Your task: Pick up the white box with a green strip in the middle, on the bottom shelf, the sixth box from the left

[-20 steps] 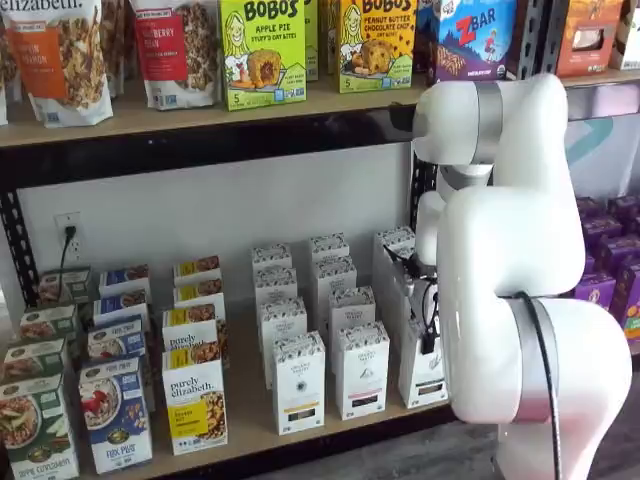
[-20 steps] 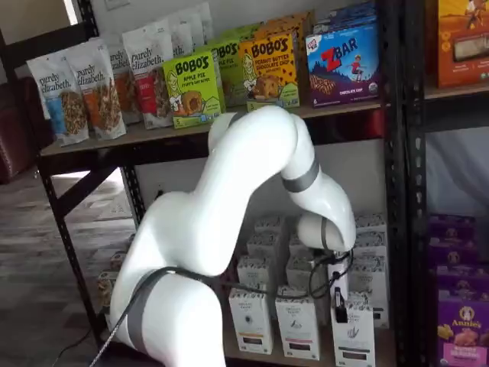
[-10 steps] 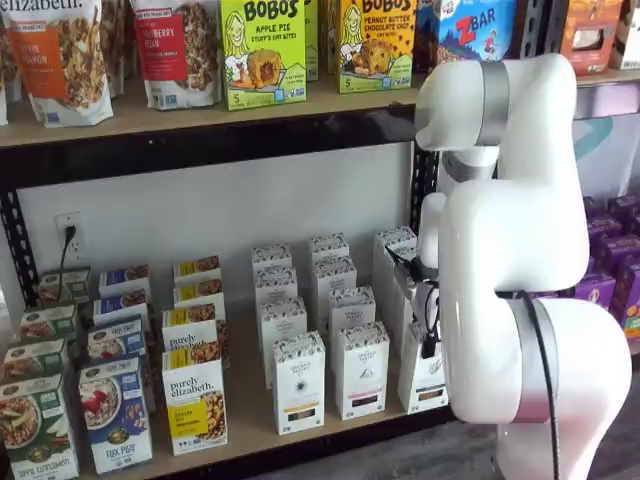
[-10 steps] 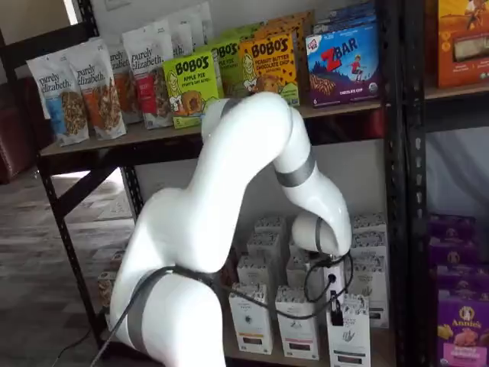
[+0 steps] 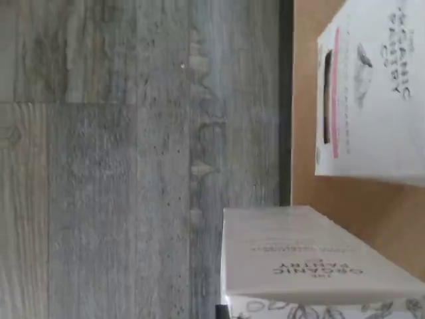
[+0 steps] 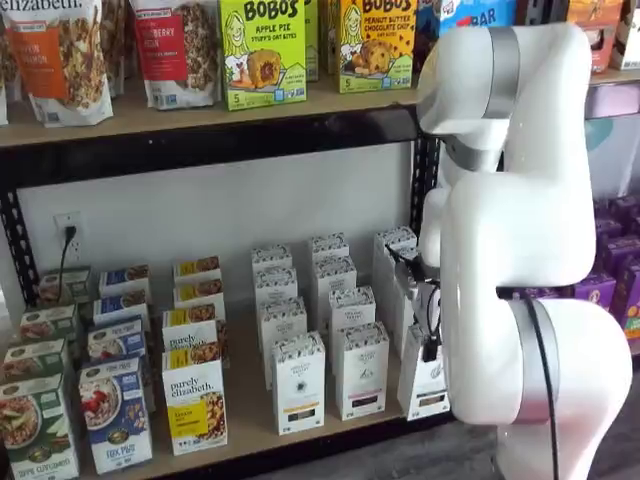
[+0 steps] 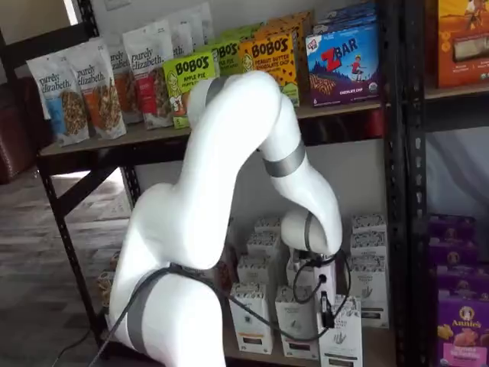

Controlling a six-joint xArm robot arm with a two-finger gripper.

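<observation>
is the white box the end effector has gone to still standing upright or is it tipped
Tipped. In both shelf views the white box leans out of line with its upright neighbours, under the end effector on the bottom shelf.

A mock shop around me: black rack [image 6: 20, 250] stocked with faced rows of Bobo's boxes [image 6: 262, 50], granola bags [image 7: 75, 92].

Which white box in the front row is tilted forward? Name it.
The rightmost white box, the one at the black fingers. It leans out over the bottom shelf edge; its neighbours stand upright.
</observation>
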